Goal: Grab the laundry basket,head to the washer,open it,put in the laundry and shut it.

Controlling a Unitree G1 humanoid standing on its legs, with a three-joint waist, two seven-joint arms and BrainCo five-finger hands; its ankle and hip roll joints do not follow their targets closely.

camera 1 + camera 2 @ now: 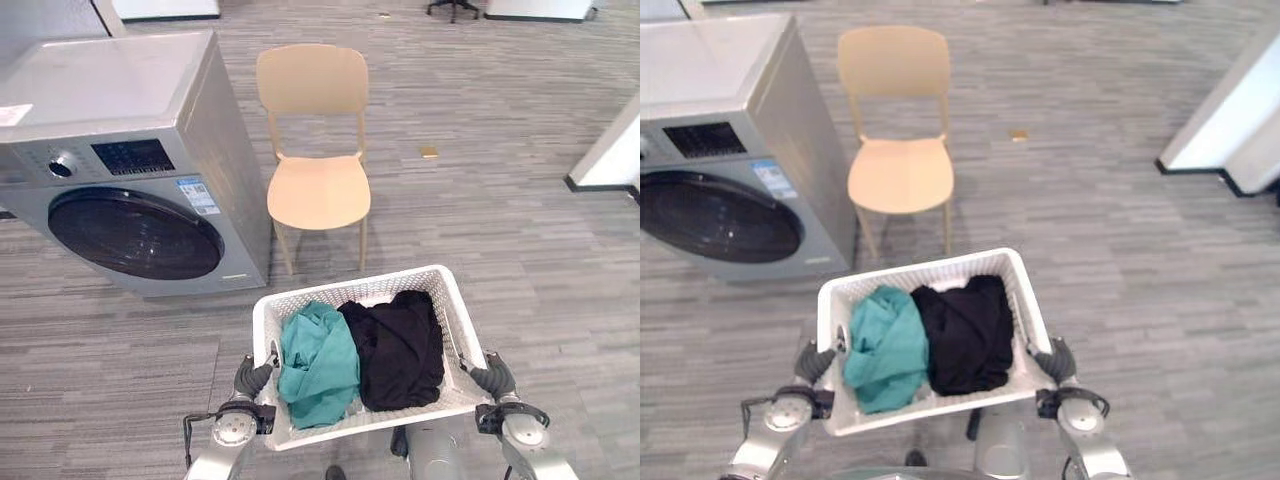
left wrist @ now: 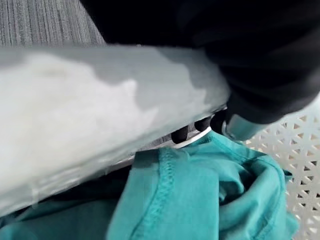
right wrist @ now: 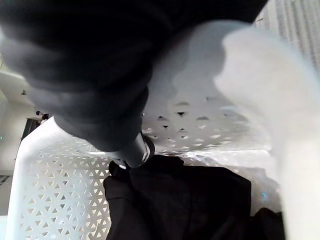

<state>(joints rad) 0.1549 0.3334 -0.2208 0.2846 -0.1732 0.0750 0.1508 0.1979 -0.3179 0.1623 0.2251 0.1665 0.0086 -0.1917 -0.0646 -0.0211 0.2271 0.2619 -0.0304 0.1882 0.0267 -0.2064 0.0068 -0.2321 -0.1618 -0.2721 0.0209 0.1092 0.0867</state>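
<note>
I carried the laundry basket (image 1: 455, 300) level, left hand (image 1: 252, 378) and right hand (image 1: 493, 378) curled on opposite rims, the shut washer (image 1: 130, 160) off to my left.

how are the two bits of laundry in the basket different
The teal shirt lies on the robot's left side of the white basket; the black garment lies on the right. The teal one is bunched and reaches the near rim, while the black one spreads wider and reaches farther back. Both are crumpled cloth, touching in the middle.
</note>
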